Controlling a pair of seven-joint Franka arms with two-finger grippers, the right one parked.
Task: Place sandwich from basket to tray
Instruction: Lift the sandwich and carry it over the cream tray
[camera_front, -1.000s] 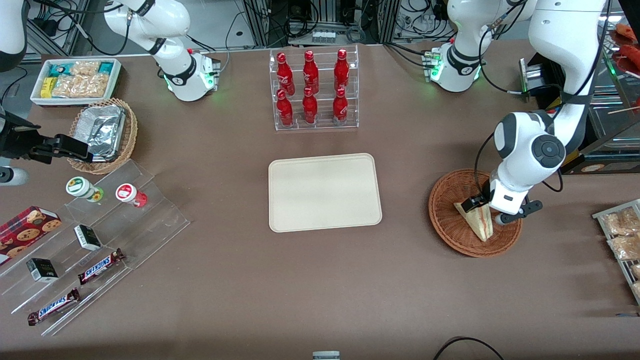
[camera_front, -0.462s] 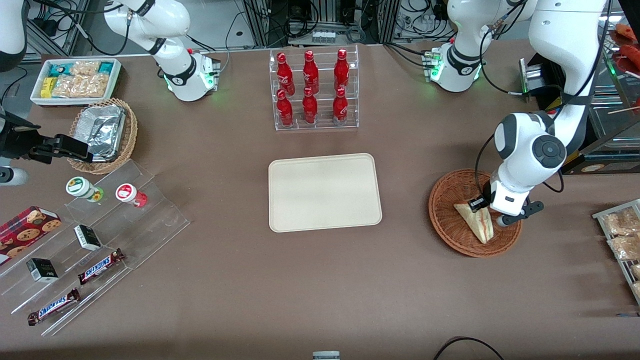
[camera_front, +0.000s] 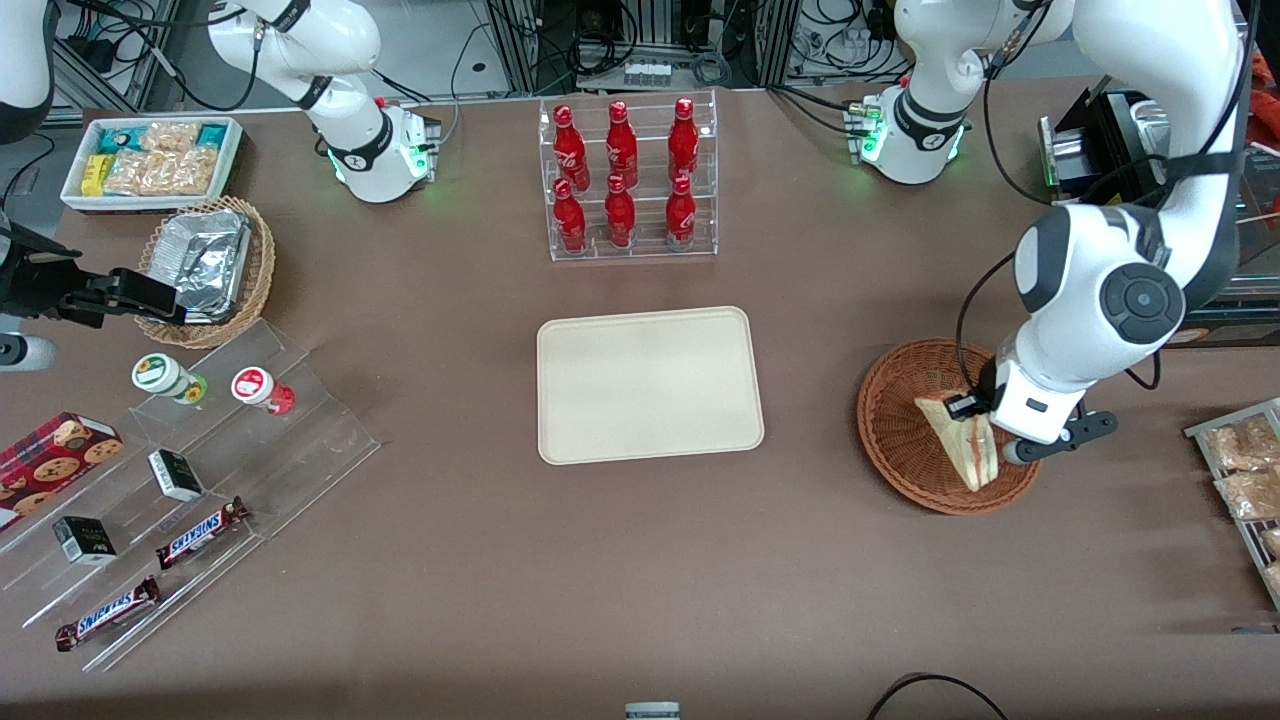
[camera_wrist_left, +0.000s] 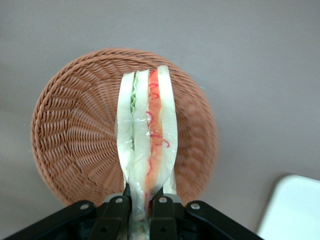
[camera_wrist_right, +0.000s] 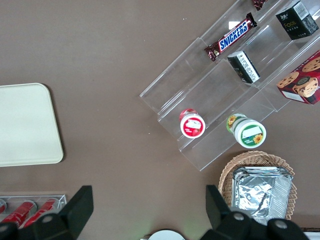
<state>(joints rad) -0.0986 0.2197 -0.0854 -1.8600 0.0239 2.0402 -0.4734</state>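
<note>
Sandwich sat clamped between the fingers of the end effector at the right of the front frame, its wrapped wedge standing on edge over the basket; whether its lower tip rested on the wicker or hung just clear, I could not tell. The wrist view showed both bread slices and the red and green filling pinched at one end, with the basket spread underneath.

By my judgement the step in hand was the pick: the grasp was made and the lift out of the basket was under way. The next move called for raising the wedge clear of the basket rim, carrying it sideways toward the middle of the frame, and lowering it onto the tray, which lay bare and well apart from the basket. A pinch on soft bread could slip, so a steady carry seemed wise.

Going left to right along the brown counter: a white bin of snacks, a tan basket with a foil container, clear stepped shelves with cups and chocolate bars, then a clear rack of red bottles above the tray. Cables and frames filled the upper edge.
</note>
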